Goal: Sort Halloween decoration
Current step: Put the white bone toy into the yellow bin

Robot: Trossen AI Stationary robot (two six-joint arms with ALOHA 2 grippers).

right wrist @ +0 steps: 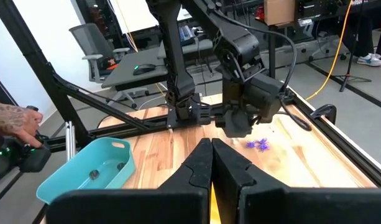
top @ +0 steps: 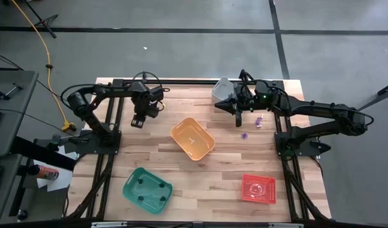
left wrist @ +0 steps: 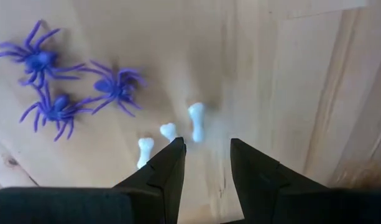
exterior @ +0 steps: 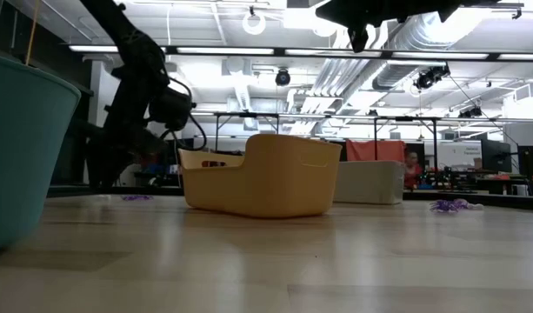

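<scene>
Three purple spiders (left wrist: 66, 87) and three small whitish bones (left wrist: 170, 134) lie flat on the wood under my left gripper (left wrist: 207, 147). That gripper is open and points down, its tips just short of the bones; it hovers near the table's far left (top: 138, 120). Two more purple trinkets (top: 244, 135) lie on the table's right half, also seen low on the wood (exterior: 453, 206). My right gripper (right wrist: 211, 144) is shut and raised above the table (top: 239, 117), near the grey bin (top: 223, 88). Nothing shows between its fingers.
The orange bin (top: 192, 138) stands mid-table, the green bin (top: 147, 189) near left, the red bin (top: 258, 188) near right, and the grey bin at the far edge. A person's hand (right wrist: 16, 121) shows beyond the table. Bare wood lies between the bins.
</scene>
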